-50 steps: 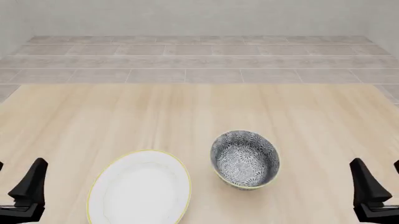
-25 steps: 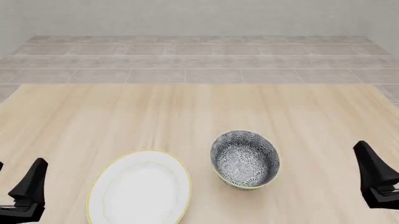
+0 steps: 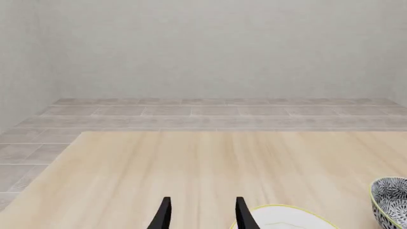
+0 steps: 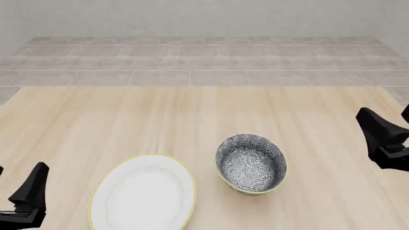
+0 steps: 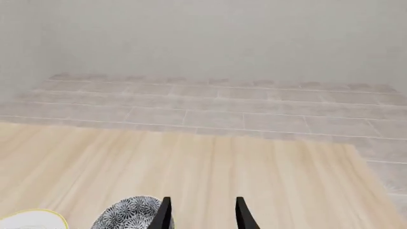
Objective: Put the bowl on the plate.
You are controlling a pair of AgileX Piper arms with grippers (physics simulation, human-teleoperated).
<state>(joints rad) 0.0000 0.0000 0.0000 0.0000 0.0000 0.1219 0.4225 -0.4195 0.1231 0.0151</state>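
Wooden table (image 4: 128,120) holds bowl (image 4: 251,163) beside plate (image 4: 143,194).

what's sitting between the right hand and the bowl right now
Nothing: in the front view only bare wooden table separates the right hand from the bowl.

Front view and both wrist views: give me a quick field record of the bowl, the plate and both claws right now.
bowl: patterned ceramic bowl upright on the table, empty, not on the plate
plate: white gold-rimmed plate flat on the table, left of the bowl, apart from it
left claw: left claw open, empty, near the plate's edge
right claw: right claw open, empty, right of the bowl, not touching it
task state: bowl not yet grasped
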